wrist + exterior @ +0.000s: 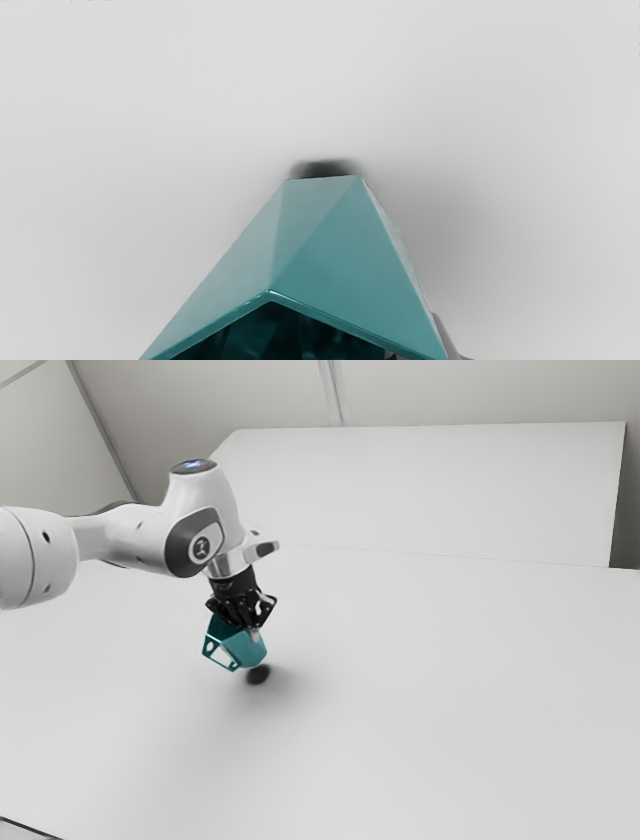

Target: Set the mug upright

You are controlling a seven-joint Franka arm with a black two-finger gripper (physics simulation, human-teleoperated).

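Hand (248, 628) pointed down over the table (420, 700), closed on the mug (246, 648).

- The Franka arm (125, 538) enters from the exterior view's left, its near-level forearm reaching rightward there.
- The white wrist (206, 498) bends downward.
- The black two-finger tool (250, 630) points down, slightly tilted, its fingers closed in a grip.

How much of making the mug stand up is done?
Grabbing looks done: the gripper is shut on the teal mug. In hand: the mug, seemingly lifted above its dark shadow. Left: it leans, so straighten it, stand it on the table, let go.
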